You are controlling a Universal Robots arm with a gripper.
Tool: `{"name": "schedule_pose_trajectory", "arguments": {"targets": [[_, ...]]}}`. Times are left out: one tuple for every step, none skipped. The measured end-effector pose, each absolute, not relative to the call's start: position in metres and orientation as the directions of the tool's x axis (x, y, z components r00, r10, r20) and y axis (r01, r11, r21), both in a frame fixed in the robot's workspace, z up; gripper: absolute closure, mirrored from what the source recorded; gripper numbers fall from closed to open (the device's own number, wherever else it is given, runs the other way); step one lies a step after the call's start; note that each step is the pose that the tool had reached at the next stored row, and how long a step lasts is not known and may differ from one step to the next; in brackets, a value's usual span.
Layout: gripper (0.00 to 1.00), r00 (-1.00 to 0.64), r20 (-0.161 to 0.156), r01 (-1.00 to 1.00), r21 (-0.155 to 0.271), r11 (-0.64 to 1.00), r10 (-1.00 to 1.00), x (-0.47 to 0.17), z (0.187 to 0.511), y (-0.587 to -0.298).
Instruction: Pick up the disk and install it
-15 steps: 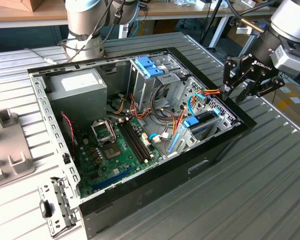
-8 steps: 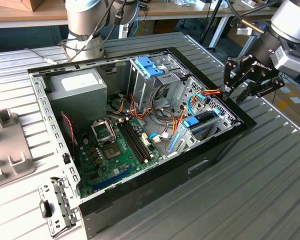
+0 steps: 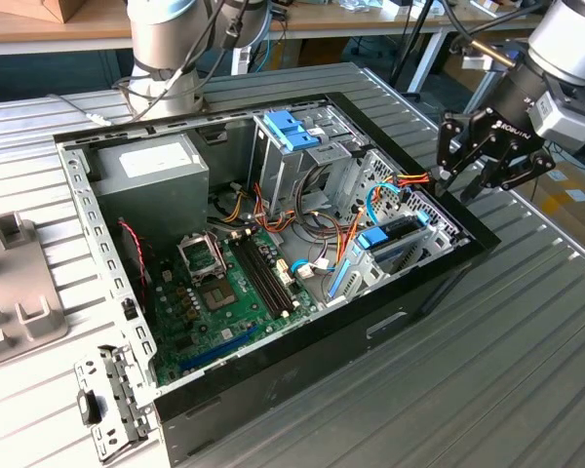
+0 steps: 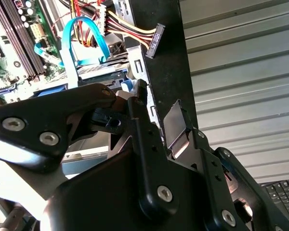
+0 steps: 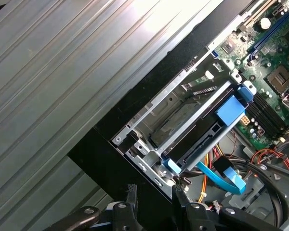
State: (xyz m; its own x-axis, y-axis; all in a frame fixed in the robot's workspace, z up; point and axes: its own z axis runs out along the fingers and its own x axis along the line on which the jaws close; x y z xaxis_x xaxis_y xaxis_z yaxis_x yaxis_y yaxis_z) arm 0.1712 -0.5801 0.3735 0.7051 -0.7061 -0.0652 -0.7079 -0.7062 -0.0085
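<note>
The disk (image 3: 398, 234) lies in the drive cage at the front corner of the open computer case (image 3: 273, 375). It is a flat dark drive in a bright blue carrier. In the first wrist view the disk (image 5: 202, 140) sits slanted between the cage's metal rails, with its blue end tab (image 5: 230, 111) toward the motherboard. My gripper (image 3: 456, 187) hangs above the case's edge at the exterior view's right, a little apart from the cage. Its fingers are open with nothing between them in both wrist views (image 5: 155, 193) (image 4: 159, 109).
A grey power-supply box (image 3: 151, 171) and a light-blue latch block (image 3: 291, 127) stand at the back of the case, and the motherboard (image 3: 224, 283) lies on its floor. Loose cables and a blue ribbon cable (image 5: 222, 176) run beside the cage. A grey tray (image 3: 10, 283) lies at the exterior view's left.
</note>
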Motion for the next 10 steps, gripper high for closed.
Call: {"name": "schedule_pose_trajectory", "arguments": {"targets": [[0.58,0.705,-0.065,-0.708,-0.008,-0.706,-0.706,0.1716,0.3733,-0.5801],[0.58,0.705,-0.065,-0.708,-0.009,-0.706,-0.706,0.1719,0.3730,-0.5801],[0.58,0.705,-0.065,-0.708,-0.009,-0.706,-0.706,0.1723,0.3727,-0.5801],[0.58,0.705,-0.065,-0.708,-0.009,-0.706,-0.706,0.1725,0.3725,-0.5800],[0.58,0.705,-0.065,-0.708,-0.009,-0.706,-0.706,0.1730,0.3722,-0.5800],[0.58,0.705,-0.065,-0.708,-0.009,-0.706,-0.706,0.1735,0.3718,-0.5799],[0.58,0.705,-0.065,-0.708,-0.008,-0.706,-0.706,0.1740,0.3715,-0.5797],[0.58,0.705,-0.065,-0.708,-0.009,-0.706,-0.706,0.1750,0.3710,-0.5790],[0.58,0.705,-0.065,-0.708,-0.009,-0.706,-0.706,0.1749,0.3709,-0.5780],[0.58,0.706,-0.065,-0.707,-0.009,-0.707,-0.705,0.1749,0.3708,-0.5766]]}}
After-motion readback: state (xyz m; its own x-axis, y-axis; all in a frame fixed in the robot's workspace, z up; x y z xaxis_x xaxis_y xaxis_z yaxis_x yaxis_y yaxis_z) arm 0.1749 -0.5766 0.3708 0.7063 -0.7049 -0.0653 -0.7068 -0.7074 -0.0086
